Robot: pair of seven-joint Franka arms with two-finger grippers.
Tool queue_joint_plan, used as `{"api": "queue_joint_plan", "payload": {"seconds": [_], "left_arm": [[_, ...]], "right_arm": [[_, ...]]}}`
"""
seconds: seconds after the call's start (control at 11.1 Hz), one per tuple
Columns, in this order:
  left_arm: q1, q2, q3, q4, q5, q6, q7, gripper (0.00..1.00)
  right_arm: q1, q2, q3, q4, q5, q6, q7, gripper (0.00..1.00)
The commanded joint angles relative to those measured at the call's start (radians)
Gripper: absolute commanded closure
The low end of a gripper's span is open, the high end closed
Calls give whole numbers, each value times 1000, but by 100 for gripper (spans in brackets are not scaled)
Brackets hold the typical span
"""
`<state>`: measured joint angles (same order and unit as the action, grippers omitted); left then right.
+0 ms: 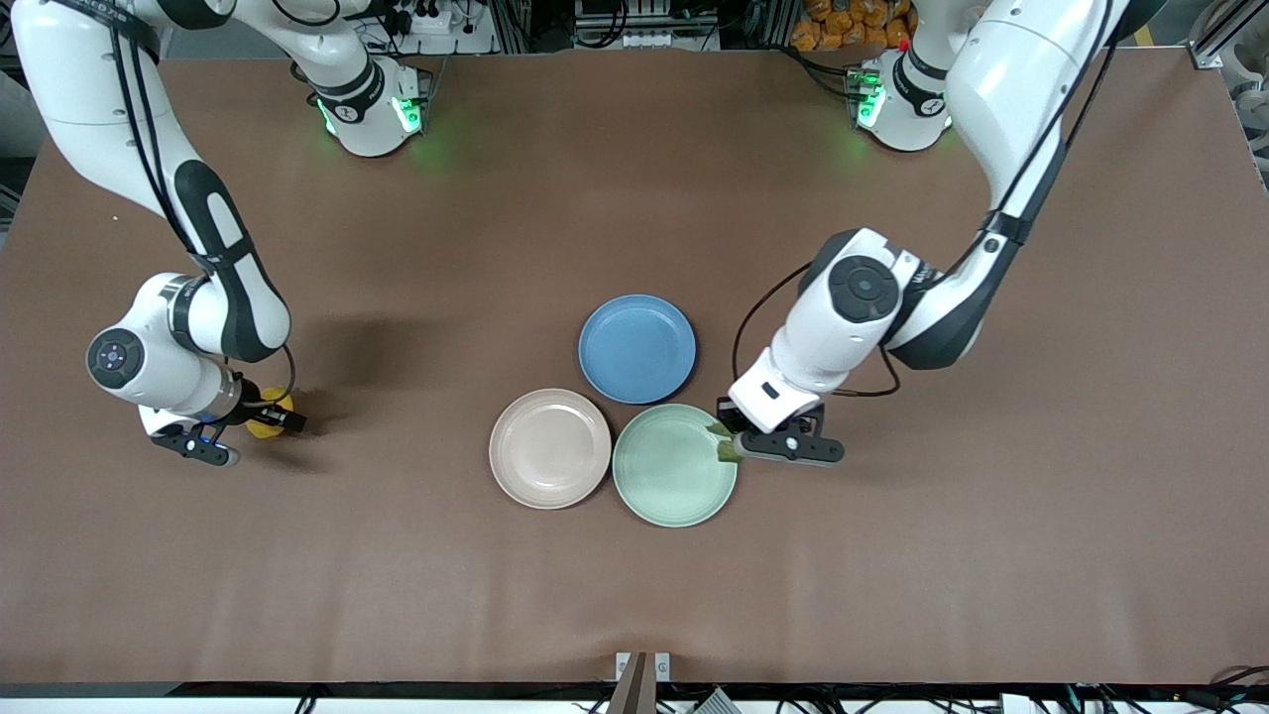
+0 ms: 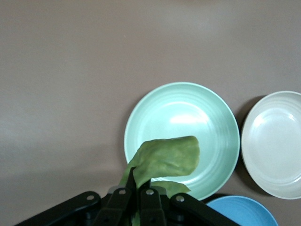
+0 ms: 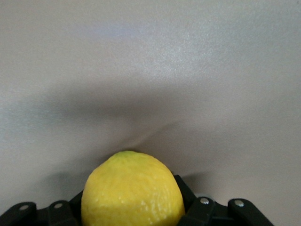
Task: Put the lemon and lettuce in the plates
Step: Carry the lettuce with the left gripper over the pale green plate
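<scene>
— Left gripper (image 1: 736, 443) was clamped on the lettuce (image 2: 165, 157), over the mint plate's (image 1: 674, 496) rim.
— Right gripper (image 1: 260, 415)?
— Clamped on the lemon (image 3: 132, 190) near the table's (image 1: 634, 198) right-arm end; the beige plate (image 1: 550, 448) lay bare.

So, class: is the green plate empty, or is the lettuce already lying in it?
Empty. The mint green plate holds nothing; the lettuce hangs over its rim, pinched in the shut left gripper, not yet released.

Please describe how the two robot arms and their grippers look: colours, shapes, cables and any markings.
Both arms are glossy white with rounded links and black joint sections. Black cables run along them. Green lights glow at both bases. Dark round caps mark the wrist joints. The left gripper and right gripper are black, with two slim fingers fixed by silver screws.
</scene>
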<state>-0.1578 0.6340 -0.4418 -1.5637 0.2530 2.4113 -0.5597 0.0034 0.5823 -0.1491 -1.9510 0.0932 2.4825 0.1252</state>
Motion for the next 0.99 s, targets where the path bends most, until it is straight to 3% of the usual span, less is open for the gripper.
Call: {"api": "queue_joint_plan", "payload": {"seconds": [0.0, 0.18, 0.45, 0.9], "left_arm": [[-61, 33, 52, 34, 17, -4, -51, 100], [-114, 68, 81, 63, 17, -3, -100, 100], [-218, 108, 179, 70, 12, 11, -134, 100], [-241, 139, 187, 80, 6, 26, -158, 100]], "right_arm": [[-7, 10, 8, 101, 13, -149, -22, 55], [3, 4, 9, 136, 11, -213, -26, 55], [21, -1, 29, 237, 14, -373, -18, 55], [30, -1, 144, 267, 37, -361, -9, 54]]}}
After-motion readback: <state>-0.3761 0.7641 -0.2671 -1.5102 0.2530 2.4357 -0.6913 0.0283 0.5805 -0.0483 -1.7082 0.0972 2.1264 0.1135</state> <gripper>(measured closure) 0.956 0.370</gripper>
